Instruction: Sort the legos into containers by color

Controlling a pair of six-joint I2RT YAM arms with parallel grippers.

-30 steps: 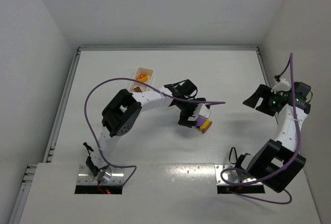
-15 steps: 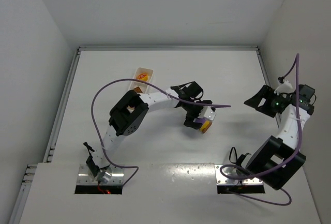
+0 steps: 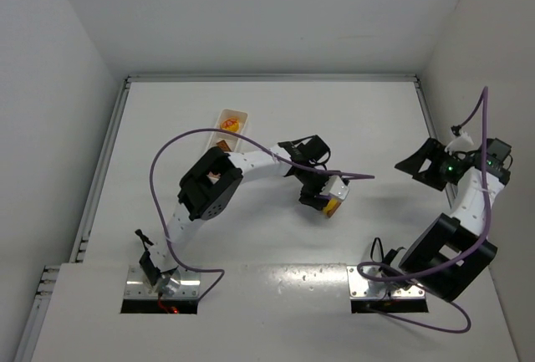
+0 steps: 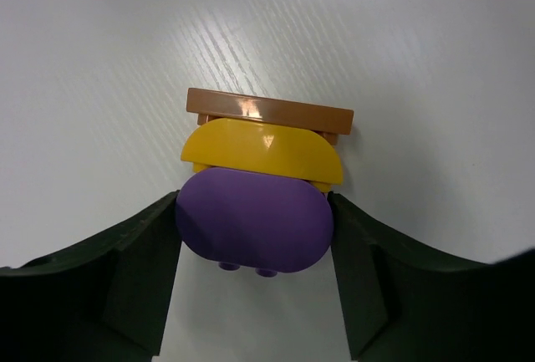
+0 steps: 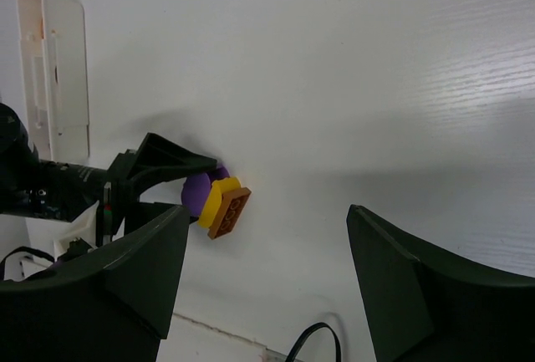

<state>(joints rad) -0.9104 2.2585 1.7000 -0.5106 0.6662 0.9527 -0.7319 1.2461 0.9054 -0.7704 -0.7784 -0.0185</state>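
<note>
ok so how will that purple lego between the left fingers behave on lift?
Probably stiff and light: the purple lego looks like small hard plastic. Its glossy rounded sides might slip in the left gripper. It seems stuck to the yellow lego and brown lego, so all three would likely lift together.

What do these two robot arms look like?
The left arm and right arm are white tubes joined by chunky black blocks, each trailing a purple cable. The left tool and right tool have broad dark wedge-shaped fingers. A green light glows on the right arm.
</note>
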